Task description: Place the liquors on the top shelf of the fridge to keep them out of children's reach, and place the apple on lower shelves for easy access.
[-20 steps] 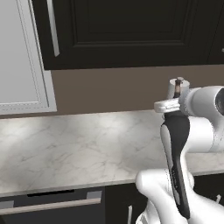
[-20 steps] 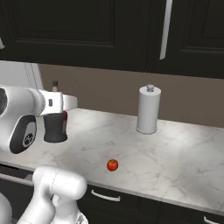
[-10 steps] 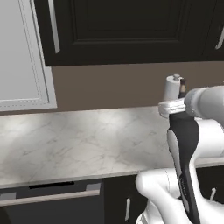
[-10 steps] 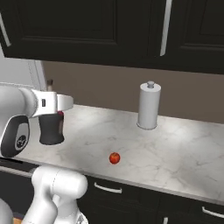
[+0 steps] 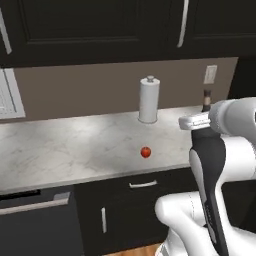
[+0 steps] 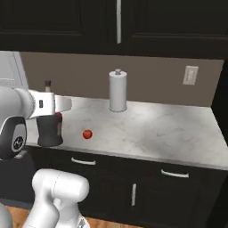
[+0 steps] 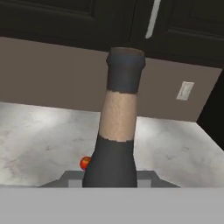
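Bottle [image 7: 117,131] stands upright between the jaws, which are clamped on its dark round body, its narrow tan-banded neck and dark cap rising past the gripper [image 6: 50,129] above the marble counter [image 6: 169,129]. Small red apple [image 5: 145,152] lies on the counter near the white paper towel roll [image 5: 149,99], well apart from the bottle

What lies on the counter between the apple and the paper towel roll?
Nothing: in the left base view, bare marble counter separates the apple from the paper towel roll.
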### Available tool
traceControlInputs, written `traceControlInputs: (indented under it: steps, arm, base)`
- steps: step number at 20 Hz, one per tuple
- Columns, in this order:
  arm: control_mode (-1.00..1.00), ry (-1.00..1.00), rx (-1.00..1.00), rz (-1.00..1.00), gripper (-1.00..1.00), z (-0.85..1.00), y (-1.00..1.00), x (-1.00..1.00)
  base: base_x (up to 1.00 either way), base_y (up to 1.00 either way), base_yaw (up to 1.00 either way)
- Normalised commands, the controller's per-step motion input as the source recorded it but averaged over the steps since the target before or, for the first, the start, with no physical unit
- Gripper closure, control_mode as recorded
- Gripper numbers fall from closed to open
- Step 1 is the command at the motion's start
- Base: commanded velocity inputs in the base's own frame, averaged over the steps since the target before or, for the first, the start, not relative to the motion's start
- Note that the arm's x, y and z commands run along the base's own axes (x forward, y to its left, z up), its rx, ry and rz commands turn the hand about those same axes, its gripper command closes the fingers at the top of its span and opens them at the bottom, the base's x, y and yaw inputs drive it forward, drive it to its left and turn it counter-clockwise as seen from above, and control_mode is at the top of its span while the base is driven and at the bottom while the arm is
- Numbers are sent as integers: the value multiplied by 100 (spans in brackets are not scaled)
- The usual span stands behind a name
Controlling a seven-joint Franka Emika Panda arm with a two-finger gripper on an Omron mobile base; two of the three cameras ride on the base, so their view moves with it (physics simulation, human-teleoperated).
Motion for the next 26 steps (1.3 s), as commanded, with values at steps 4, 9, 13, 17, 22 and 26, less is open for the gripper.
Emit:
traceControlInputs:
  steps: [4, 9, 13, 17, 22, 26]
  arm:
    - [100, 0, 0, 0, 100, 0, 0, 0]
    - [100, 0, 0, 0, 100, 0, 0, 0]
    - [100, 0, 0, 0, 100, 0, 0, 0]
    - [100, 0, 0, 0, 100, 0, 0, 0]
    - [100, 0, 0, 0, 100, 0, 0, 0]
    - [100, 0, 0, 0, 100, 0, 0, 0]
  base:
    - [-59, -100, -40]
    - [-79, -85, -44]
    - [-99, -62, -40]
    - [-64, -67, -49]
    - [-5, -81, -53]
    - [1, -82, -56]
